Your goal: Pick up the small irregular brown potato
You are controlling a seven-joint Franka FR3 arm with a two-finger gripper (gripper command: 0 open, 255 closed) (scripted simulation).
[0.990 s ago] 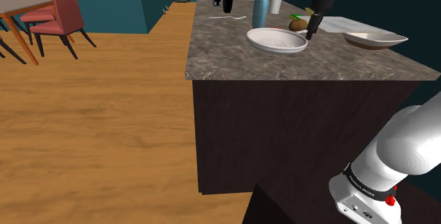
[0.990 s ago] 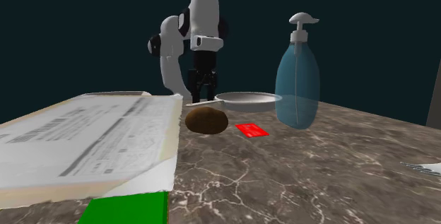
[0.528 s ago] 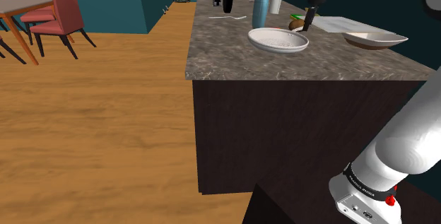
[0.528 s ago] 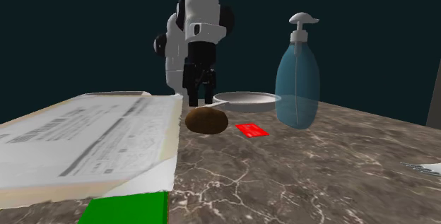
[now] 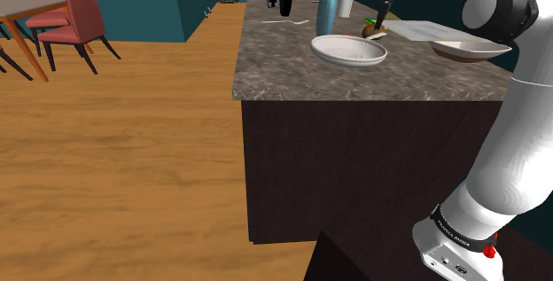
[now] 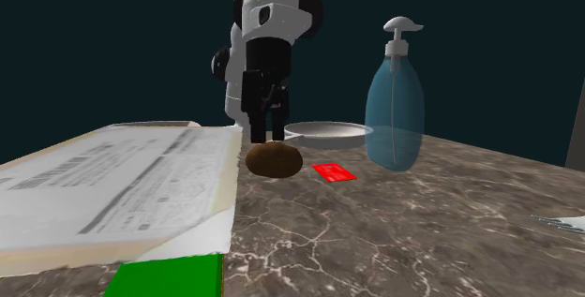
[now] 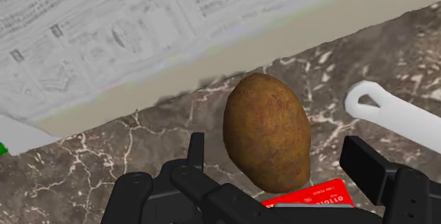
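From the shoulder view I see the small lumpy brown potato [image 5: 373,31] on the grey marbled counter [image 5: 292,66], at one o'clock from the round white plate [image 5: 349,50]. The black two-finger gripper [image 5: 381,24] hangs at its twelve o'clock.

In the second exterior view the gripper [image 6: 267,137] stands just over the potato [image 6: 274,159]. A flat red card [image 6: 335,173] lies at the potato's four o'clock.

In the wrist view the fingers [image 7: 196,148] stand spread either side of the potato [image 7: 267,131], touching nothing.
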